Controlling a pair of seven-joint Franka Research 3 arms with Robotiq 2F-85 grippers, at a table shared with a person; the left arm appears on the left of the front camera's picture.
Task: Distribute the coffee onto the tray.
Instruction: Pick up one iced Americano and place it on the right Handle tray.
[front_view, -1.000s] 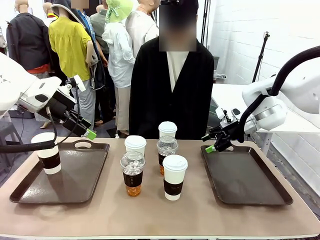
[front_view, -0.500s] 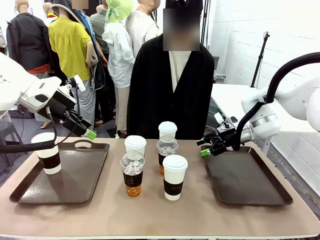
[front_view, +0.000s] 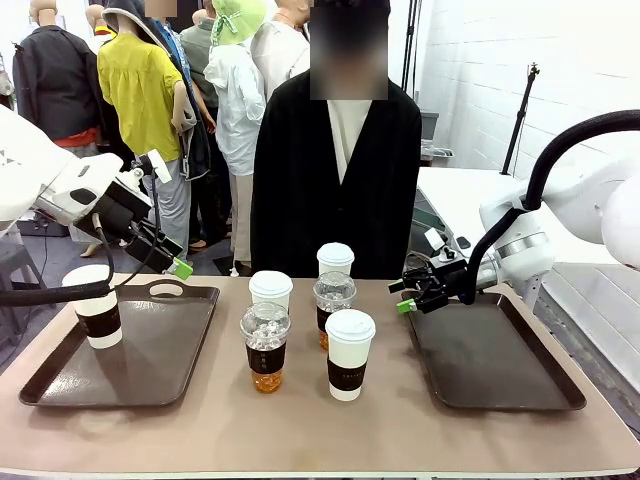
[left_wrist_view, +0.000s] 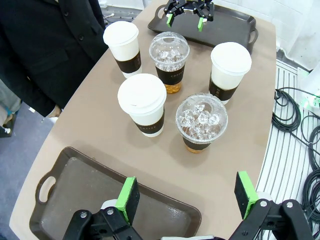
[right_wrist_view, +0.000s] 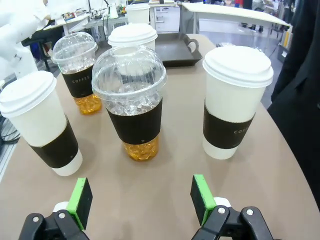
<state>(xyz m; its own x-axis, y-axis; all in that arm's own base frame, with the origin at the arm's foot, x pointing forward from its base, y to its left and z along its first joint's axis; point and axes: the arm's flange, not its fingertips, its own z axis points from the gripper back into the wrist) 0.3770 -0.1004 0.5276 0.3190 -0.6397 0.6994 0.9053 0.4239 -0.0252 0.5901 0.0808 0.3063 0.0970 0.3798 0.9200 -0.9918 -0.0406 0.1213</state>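
Five coffee cups stand in a cluster mid-table: white lidded ones (front_view: 270, 290) (front_view: 335, 258) (front_view: 349, 352) and clear dome-lidded iced ones (front_view: 333, 300) (front_view: 265, 345). A sixth white cup (front_view: 98, 306) stands on the left tray (front_view: 150, 360). My left gripper (front_view: 165, 262) hangs open above that tray's far edge; its wrist view looks down on the cluster (left_wrist_view: 201, 122). My right gripper (front_view: 410, 297) is open at the right tray's (front_view: 490, 350) far left corner, facing the cups. In its wrist view a clear iced cup (right_wrist_view: 132, 100) stands straight ahead, with a white cup (right_wrist_view: 236, 100) beside it.
A person in a black jacket (front_view: 335, 180) stands at the table's far side, one hand in sight at their side. Cables (left_wrist_view: 295, 115) lie on the floor beside the table. The brown right tray holds nothing.
My right gripper has moved left and slightly down, from the tray's far edge toward the cup cluster. The left arm and all cups stay put.
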